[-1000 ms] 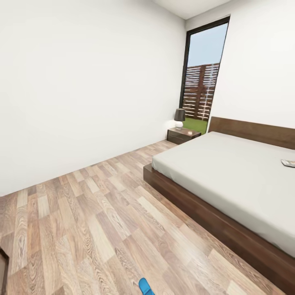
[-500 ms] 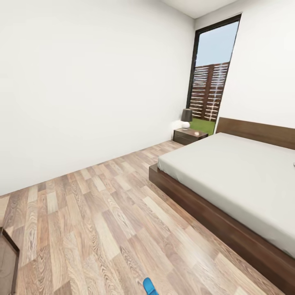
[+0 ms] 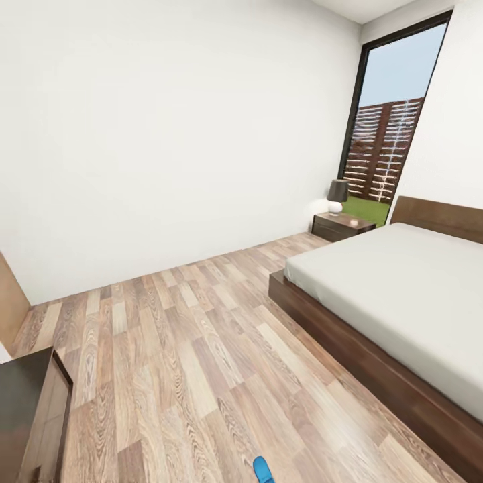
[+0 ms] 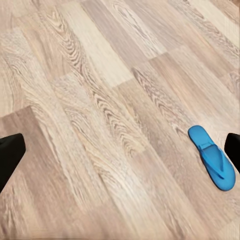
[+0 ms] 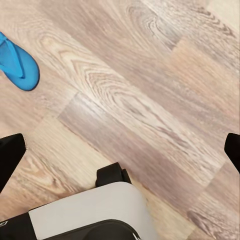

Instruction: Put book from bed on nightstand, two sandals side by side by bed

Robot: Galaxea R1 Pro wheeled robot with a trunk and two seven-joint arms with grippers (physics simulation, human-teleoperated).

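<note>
While the robot stands on open floor, these hold:
sandal [image 4: 212,156]: flat on the floor [image 3: 188,349], near the robot's base, well short of the bed [image 3: 396,295]
long axis: roughly along the planks
nearer arm: a judgement, about equal
left end effector [image 4: 120,152]: spread wide, empty
right end effector [image 5: 120,150]: spread wide, empty
nightstand [image 3: 342,225]: far, beside the headboard

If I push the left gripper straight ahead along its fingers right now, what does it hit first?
Most likely bare wood-plank floor: the left gripper points down at it, fingertips spread wide at the picture's edges with nothing between them. The blue sandal lies off to one side, near one fingertip, so it would probably be missed.
</note>
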